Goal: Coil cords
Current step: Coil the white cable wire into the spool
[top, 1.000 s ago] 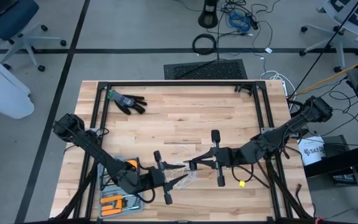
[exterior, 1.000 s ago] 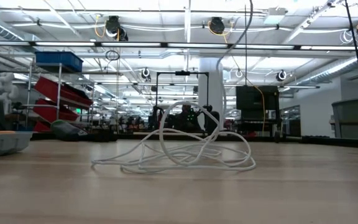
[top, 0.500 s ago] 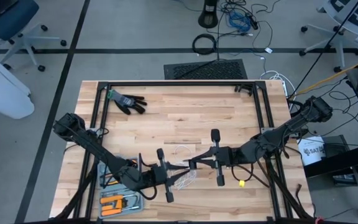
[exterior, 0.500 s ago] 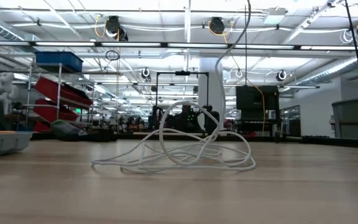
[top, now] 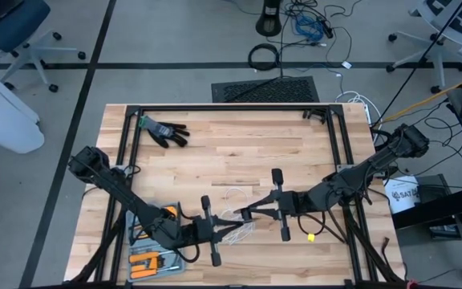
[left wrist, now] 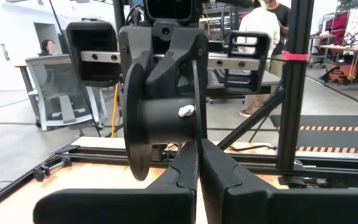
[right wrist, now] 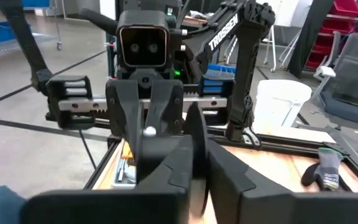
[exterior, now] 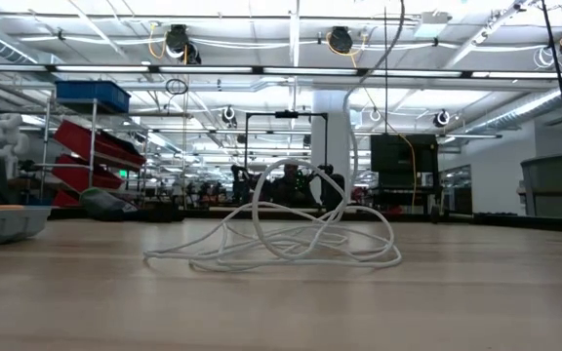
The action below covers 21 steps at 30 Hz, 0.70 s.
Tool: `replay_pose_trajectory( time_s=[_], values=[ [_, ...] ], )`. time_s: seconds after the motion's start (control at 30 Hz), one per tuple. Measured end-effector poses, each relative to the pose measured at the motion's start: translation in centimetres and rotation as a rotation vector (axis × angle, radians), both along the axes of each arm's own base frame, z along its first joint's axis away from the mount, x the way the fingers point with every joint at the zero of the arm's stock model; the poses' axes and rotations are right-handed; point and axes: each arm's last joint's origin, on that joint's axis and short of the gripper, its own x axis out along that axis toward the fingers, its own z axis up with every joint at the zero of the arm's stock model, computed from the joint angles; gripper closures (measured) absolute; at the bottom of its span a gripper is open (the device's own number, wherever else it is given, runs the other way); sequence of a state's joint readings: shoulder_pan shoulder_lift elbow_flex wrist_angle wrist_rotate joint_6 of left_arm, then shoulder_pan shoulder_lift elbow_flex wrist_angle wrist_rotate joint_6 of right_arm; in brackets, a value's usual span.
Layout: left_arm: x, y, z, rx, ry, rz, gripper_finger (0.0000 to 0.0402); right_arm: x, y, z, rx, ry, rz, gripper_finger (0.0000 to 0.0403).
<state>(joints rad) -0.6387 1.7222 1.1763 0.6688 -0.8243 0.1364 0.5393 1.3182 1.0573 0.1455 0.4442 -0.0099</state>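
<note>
The thin white cord (exterior: 281,234) lies in loose tangled loops on the wooden table (top: 239,152), near its front middle, with one strand rising out of the low view. A black spool (left wrist: 160,118) sits between the two grippers. The left gripper (top: 221,233) and right gripper (top: 251,213) meet there, the left one with fingers pressed together. Bare wood stretches toward the far edge, where a black glove (top: 165,130) lies.

Wooden table (top: 295,152), white cord (exterior: 291,244) (loose loops), black glove (top: 165,130)
</note>
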Motion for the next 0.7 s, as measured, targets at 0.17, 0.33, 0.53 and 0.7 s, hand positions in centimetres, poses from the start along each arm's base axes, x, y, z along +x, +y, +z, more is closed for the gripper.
replay_pose_trajectory(
  time_s=[0.17, 0.33, 0.53, 0.7],
  values=[
    [-0.5, -0.5, 0.3, -0.009, -0.011, -0.012, 0.0399, -0.1, 0.0, 0.0, -0.011, 0.007, -0.020, 0.0318],
    [-1.8, -0.9, 1.5, -0.017, -0.018, -0.026, 0.0400, -0.3, -0.2, -0.2, -0.026, 0.033, -0.025, 0.0277],
    [-3.8, -1.2, 2.7, 0.023, 0.046, -0.040, 0.0400, -1.4, -0.1, -0.1, -0.003, 0.076, -0.054, 0.0258],
    [-5.0, -0.6, 3.8, 0.022, 0.069, -0.041, 0.0401, -1.9, 1.2, -0.7, 0.035, 0.111, -0.025, 0.0261]
  ],
)
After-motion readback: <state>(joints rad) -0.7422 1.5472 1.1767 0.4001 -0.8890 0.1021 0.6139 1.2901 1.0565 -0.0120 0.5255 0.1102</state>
